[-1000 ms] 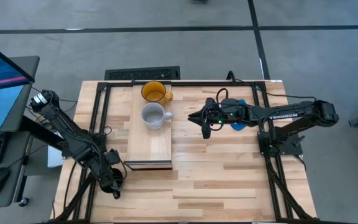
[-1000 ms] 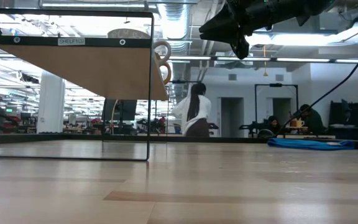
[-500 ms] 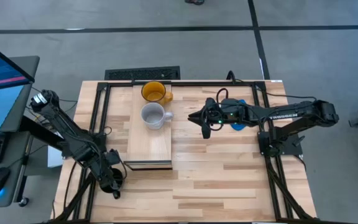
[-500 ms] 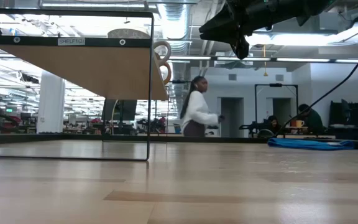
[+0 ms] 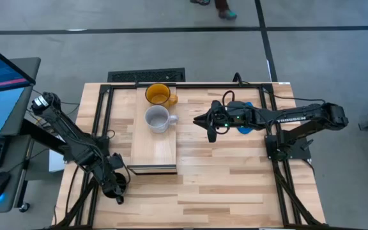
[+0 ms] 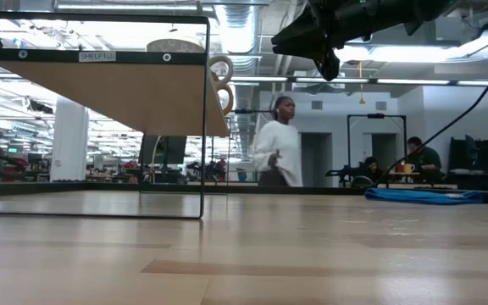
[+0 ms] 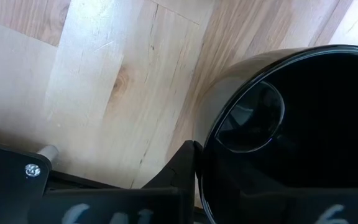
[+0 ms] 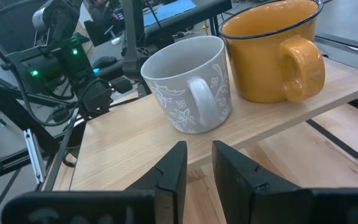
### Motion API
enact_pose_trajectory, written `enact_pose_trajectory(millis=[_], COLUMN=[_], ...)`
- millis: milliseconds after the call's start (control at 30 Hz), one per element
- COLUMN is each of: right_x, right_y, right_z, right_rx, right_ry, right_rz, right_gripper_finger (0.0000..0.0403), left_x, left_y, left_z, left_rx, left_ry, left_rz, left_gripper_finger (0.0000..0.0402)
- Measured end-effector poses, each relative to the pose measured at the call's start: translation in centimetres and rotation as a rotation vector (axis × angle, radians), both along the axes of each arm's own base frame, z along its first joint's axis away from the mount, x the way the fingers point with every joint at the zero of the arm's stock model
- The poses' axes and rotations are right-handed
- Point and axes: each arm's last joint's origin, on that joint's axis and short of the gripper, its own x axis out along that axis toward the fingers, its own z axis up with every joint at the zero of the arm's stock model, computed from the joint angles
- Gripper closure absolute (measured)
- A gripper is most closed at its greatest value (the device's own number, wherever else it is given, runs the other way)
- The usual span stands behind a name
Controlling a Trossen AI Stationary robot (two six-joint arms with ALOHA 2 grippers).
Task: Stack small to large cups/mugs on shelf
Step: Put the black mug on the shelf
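High view: the shelf (image 5: pixel 153 153) carries two mugs in a row at its far end, the yellow mug (image 5: pixel 159 94) farthest back and the white mug (image 5: pixel 158 119) just in front of it, close together; whether they touch cannot be told. The near half of the board is bare.

The left gripper (image 5: pixel 114 185) sits low at the near left corner of the table, just beside the shelf's front edge. In the left wrist view its fingers are pressed together on the rim of the black mug (image 7: pixel 291 137), one finger (image 7: pixel 176 174) lying against the outer wall. The mug hangs over the tabletop, not over the shelf.

The right gripper (image 5: pixel 211 124) hovers beside the shelf, level with the white mug, jaws a little apart and empty.

Step in hand, as judged: the third mug is held but not placed. The next move calls for lifting it above board height, carrying it over the bare near section, and setting it down in line with the white mug without knocking it.
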Motion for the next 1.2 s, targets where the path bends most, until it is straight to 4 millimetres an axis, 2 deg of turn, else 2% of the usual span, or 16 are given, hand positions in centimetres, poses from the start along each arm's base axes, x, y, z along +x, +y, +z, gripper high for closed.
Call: enact_pose_trajectory(millis=[567, 867, 1200], right_x=[0.0, -0.1, -0.1], right_y=[-0.5, -1.1, -1.1], right_z=[0.0, 0.0, 0.1], right_rx=[0.0, 0.0, 0.0], right_ry=[0.0, -0.001, -0.008], right_rz=[-0.016, -0.039, -0.038], right_gripper_finger=[0.0305, 0.0305, 0.0305], left_x=[0.1, 0.8, 0.7], left_y=[-0.1, -0.8, -0.9], left_z=[0.3, 2.8, 7.7], left_rx=[-0.008, -0.054, -0.069], left_ry=[0.0, -0.07, -0.076], left_rz=[0.017, -0.001, -0.057], left_gripper_finger=[0.0396, 0.0396, 0.0396])
